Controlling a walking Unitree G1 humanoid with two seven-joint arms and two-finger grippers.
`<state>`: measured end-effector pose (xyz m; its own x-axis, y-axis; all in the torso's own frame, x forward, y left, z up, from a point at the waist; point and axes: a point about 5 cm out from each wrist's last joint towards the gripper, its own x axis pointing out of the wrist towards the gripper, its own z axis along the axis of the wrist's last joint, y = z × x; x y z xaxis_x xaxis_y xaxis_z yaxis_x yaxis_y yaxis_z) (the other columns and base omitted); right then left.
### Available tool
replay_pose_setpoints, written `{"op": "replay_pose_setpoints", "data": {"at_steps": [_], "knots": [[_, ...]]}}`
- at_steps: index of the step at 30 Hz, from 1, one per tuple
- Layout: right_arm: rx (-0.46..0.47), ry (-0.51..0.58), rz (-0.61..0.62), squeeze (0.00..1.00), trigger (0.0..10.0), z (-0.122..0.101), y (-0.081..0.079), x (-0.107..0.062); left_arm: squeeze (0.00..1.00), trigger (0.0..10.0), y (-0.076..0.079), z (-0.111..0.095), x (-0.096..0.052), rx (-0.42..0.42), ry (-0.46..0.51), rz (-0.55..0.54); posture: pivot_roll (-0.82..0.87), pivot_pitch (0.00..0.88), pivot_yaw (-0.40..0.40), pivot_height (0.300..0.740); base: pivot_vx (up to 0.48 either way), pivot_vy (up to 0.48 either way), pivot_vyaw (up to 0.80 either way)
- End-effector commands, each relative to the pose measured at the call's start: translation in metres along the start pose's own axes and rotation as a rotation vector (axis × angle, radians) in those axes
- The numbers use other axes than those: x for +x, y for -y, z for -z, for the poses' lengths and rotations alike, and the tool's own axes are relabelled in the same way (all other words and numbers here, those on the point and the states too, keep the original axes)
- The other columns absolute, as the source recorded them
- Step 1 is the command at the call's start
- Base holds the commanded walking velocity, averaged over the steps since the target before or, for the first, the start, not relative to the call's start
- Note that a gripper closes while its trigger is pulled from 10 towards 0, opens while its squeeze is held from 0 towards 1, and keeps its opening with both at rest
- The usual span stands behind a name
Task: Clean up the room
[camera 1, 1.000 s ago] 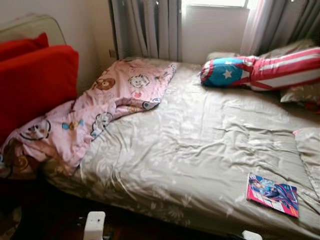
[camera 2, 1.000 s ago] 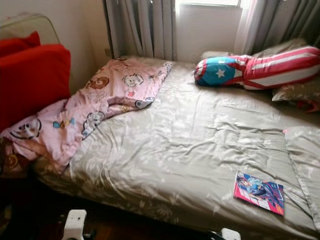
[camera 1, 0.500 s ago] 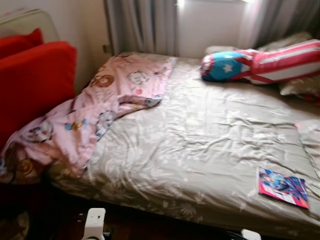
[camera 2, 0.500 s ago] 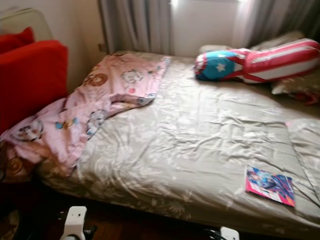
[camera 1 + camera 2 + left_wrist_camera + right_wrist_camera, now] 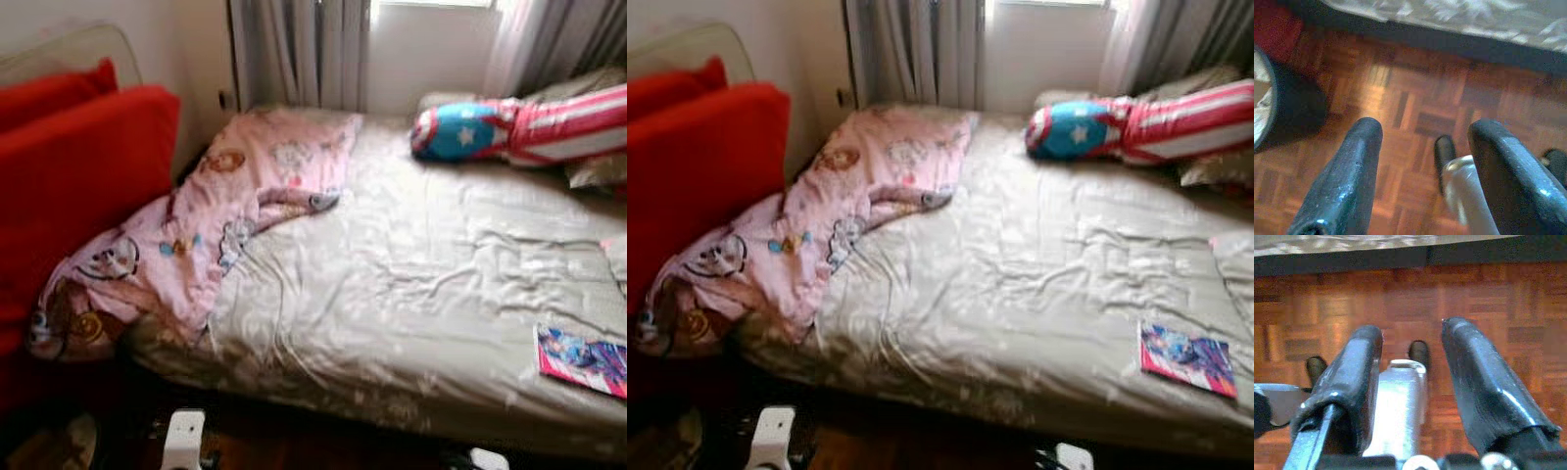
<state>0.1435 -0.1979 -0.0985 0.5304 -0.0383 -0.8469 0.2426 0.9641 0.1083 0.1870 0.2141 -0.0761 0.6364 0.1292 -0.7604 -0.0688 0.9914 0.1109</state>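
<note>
At nine o'clock on the bed the crumpled pink blanket spills off the edge, so step closer before raising the left gripper and right gripper, both hanging open and empty.

One bed; on it one pink blanket at nine o'clock, one star-and-stripe pillow at one o'clock, one magazine at four o'clock. Two red cushions.

A pink cartoon-print blanket lies crumpled along the bed's left side, its end spilling over the edge. A bright magazine lies flat near the right front corner. A star-and-stripes cushion rests at the far side.
</note>
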Motion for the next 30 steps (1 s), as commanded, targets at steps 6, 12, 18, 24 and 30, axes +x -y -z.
{"op": "replay_pose_setpoints", "data": {"at_steps": [6,12,18,24,30], "knots": [[-0.004,0.001,0.016,0.0,10.0,0.001,0.0056,-0.0012,0.0,10.0,0.0013,-0.0014,0.0005,0.004,0.001,0.001,0.0,0.0,-0.014,0.74,0.0,0.33,0.0],[-0.003,0.0,0.014,0.0,10.0,0.0012,0.0051,-0.0011,0.0,10.0,-0.0001,-0.0004,0.0002,0.005,-0.001,0.0,0.0,0.0,-0.012,0.74,0.0,0.333,0.0],[-0.002,0.0,0.014,0.0,10.0,0.0013,0.0051,-0.0012,0.0,10.0,-0.001,0.0003,-0.0001,0.005,-0.003,-0.002,0.0,0.0,-0.014,0.74,0.0,0.331,0.0],[-0.003,0.0,0.015,0.0,10.0,0.0012,0.0054,-0.0012,0.0,10.0,-0.0003,0.0001,0.0001,0.005,-0.003,0.0,0.0,0.0,-0.015,0.74,0.0,0.332,0.0],[-0.003,0.001,0.015,0.0,10.0,0.001,0.0056,-0.0012,0.0,10.0,0.0007,-0.0005,0.0003,0.005,-0.003,0.002,0.0,0.0,-0.012,0.74,0.0,0.331,0.0]]}}
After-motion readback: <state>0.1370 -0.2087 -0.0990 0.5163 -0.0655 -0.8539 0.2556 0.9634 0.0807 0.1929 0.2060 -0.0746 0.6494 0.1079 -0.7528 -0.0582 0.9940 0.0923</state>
